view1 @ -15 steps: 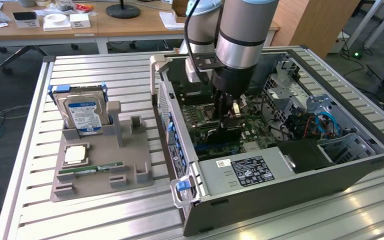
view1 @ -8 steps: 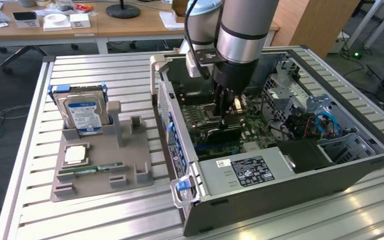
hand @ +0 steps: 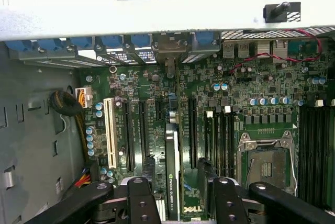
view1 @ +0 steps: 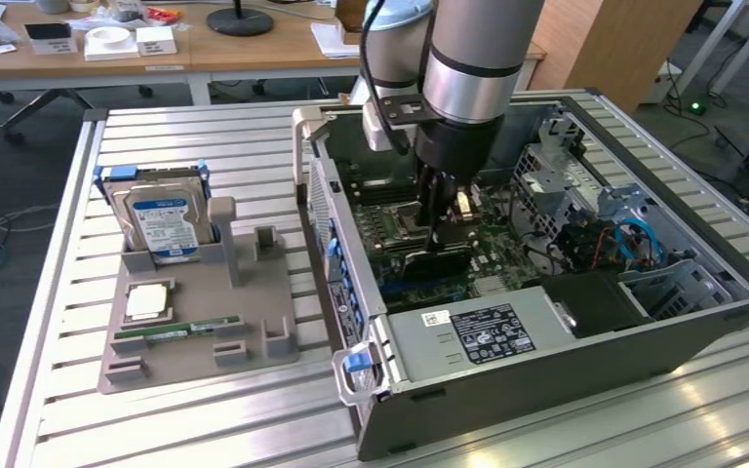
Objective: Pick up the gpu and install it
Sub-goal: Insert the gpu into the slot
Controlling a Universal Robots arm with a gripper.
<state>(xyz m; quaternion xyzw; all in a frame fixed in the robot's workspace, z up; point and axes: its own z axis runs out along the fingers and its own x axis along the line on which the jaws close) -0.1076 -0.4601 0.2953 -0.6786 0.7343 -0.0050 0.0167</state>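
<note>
The gpu (hand: 172, 174) stands on its edge in a motherboard slot inside the open computer case (view1: 401, 395); its thin top edge carries a dark label. In the exterior view the gpu (view1: 429, 265) is a dark card low in the case, right under the arm. My gripper (hand: 175, 185) hangs directly above it and is open. One black finger (hand: 140, 198) sits on each side of the card, with a gap showing between finger and card. In the exterior view the gripper (view1: 444, 229) reaches down into the middle of the case.
A grey parts holder (view1: 270, 302) lies at the exterior view's left, carrying a blue-labelled hard drive (view1: 167, 222), a chip (view1: 148, 300) and a RAM stick (view1: 177, 330). Around the card are empty slots, the CPU socket (hand: 266, 166), cables and the power supply (view1: 479, 333).
</note>
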